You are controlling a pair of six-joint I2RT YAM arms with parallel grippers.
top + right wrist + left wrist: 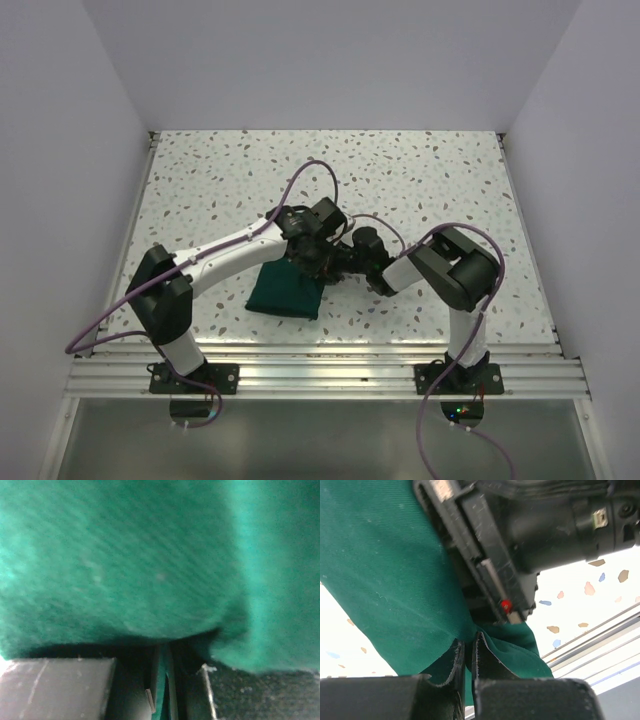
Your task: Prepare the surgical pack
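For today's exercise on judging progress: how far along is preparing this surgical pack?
Done: the green cloth is a small folded bundle on the table. In hand: left pincer and right pincer both pinch its edge. Left: finishing the fold, probably, then letting go.

My left arm (pixel 215 250) and right arm (pixel 450 265) fold inward, wrists nearly touching. I've got the left gripper (pixel 469 649) and right gripper (pixel 162 680) each pinched closed on the surgical pack (pixel 285 292).

The speckled white table (pixel 420 180) carries the folded dark green surgical pack (pixel 285 292) near its front edge.
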